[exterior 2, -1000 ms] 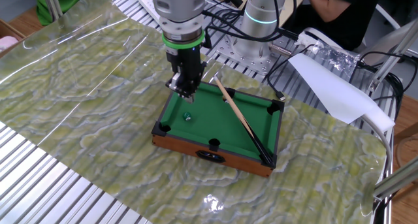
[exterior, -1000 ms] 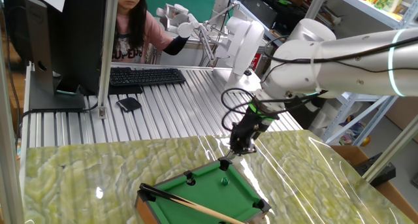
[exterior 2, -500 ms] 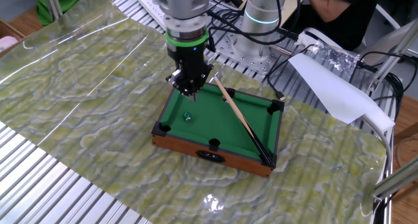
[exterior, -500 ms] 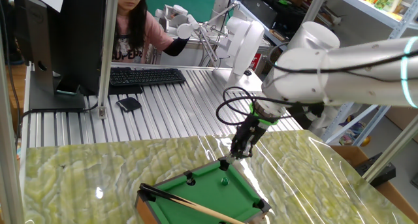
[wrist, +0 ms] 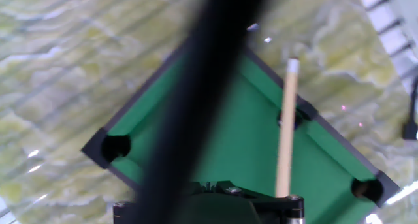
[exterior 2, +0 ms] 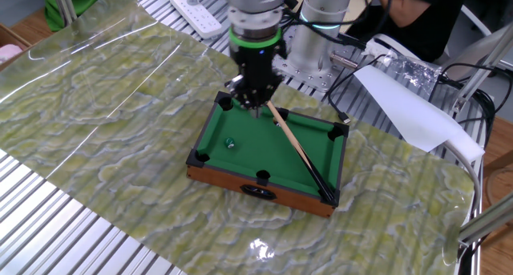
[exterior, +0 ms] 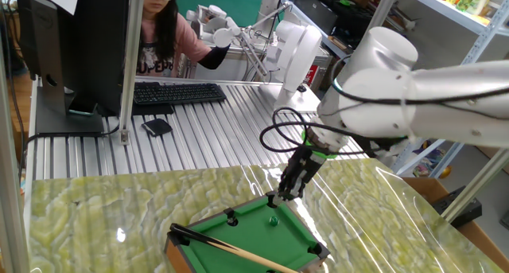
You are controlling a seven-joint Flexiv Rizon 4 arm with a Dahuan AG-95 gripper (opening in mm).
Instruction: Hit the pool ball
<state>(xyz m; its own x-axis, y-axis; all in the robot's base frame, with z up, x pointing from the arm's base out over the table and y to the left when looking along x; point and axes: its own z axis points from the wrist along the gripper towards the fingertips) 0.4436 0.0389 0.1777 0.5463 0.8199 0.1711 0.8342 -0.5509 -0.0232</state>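
Note:
The pool ball (exterior 2: pixel 229 143) is a tiny glossy green sphere on the felt of the small wooden pool table (exterior 2: pixel 258 192), near its left end; it also shows in both fixed views (exterior: pixel 272 220). It is out of the hand view. My gripper (exterior 2: pixel 255 107) hangs over the table's far rail, right next to the tip of the wooden cue stick (exterior 2: pixel 298 149), and to the right of and beyond the ball. Its fingers look closed together and hold nothing. In the hand view the cue stick (wrist: pixel 284 136) lies on the felt ahead of the gripper (wrist: pixel 208 198).
Black pocket fittings (exterior 2: pixel 199 157) sit at the table's corners and sides. A blurred black cable (wrist: pixel 196 87) crosses the hand view. A person (exterior: pixel 163 34), a keyboard (exterior: pixel 176 92) and a monitor stand behind the work surface. White paper (exterior 2: pixel 405 107) lies to the right.
My gripper has moved from above the table's left corner to the right along the far rail, ending next to the cue tip. The ball and the cue have not moved.

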